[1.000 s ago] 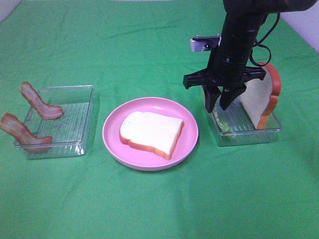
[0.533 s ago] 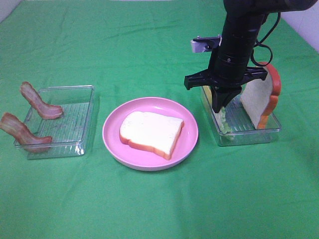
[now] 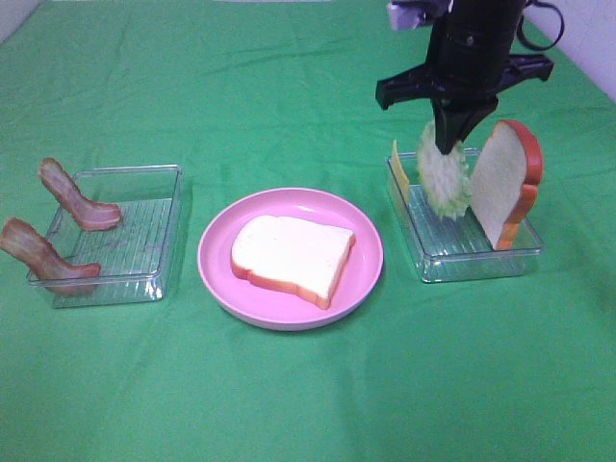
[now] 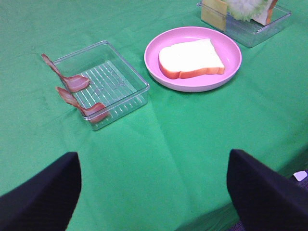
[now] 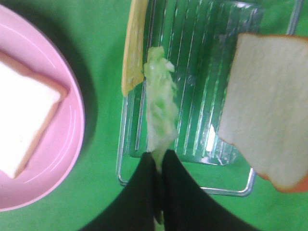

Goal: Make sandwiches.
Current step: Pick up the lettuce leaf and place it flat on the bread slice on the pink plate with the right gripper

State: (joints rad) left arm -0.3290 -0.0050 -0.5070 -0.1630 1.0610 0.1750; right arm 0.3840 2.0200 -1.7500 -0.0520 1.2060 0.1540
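While the right hand (image 3: 450, 146), shut, holds a ruffled pale-green lettuce disc (image 3: 445, 181) over the clear plastic tray (image 3: 476, 266) beside the round pink plate (image 3: 289, 314), that plate bears a white, orange-crusted bread slice (image 3: 289, 252); left hand (image 4: 154, 187) wide open, empty.

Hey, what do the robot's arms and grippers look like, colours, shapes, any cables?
The right gripper is matte black, with a wide crossbar and narrow tapered fingers under a round black arm. A black cable and a small silvery box sit beside it. Of the left gripper, only two broad black fingers show.
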